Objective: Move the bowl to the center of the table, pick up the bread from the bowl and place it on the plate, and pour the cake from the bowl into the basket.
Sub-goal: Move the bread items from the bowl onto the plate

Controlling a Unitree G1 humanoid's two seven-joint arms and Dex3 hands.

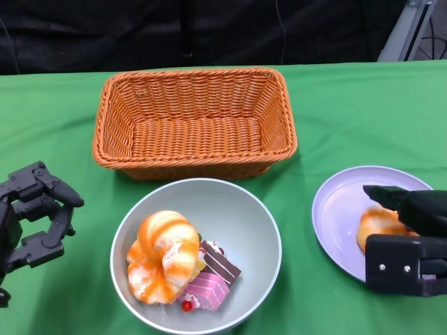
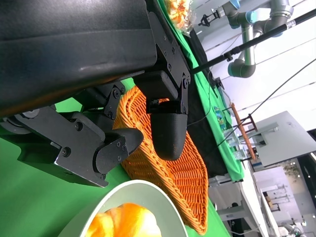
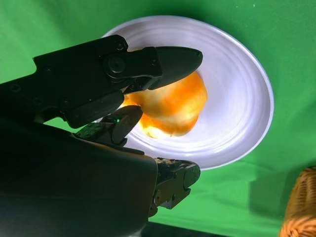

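While one orange-glazed bread roll [image 1: 378, 225] already lies on the lilac plate [image 1: 342, 202] at the table's right, the pale grey bowl [image 1: 234, 209] sits near the middle of the green table [image 1: 349, 105], just in front of the wicker basket [image 1: 195, 118], so the first step looks done. Inside the bowl a larger twisted bread [image 1: 162, 255] with orange and white glaze rests against its left wall, touching a pink and brown layered cake slice [image 1: 213, 278] with a small red berry beside it. In the right wrist view, the right hand [image 3: 148, 91] has its fingers open around the roll, so I judge it has let go of the roll; the roll rests on the plate. The left hand [image 1: 35, 216] hovers over bare cloth well to the left of the bowl, fingers curled and nearly closed and holding nothing; its wrist view shows the same nearly closed fingers with the basket and the bowl's rim beyond. By my reading, the bread step is partly complete: the roll has been let go, the twisted bread may yet need to go to the plate, and pouring the cake into the basket, which holds nothing, is wholly left to do.
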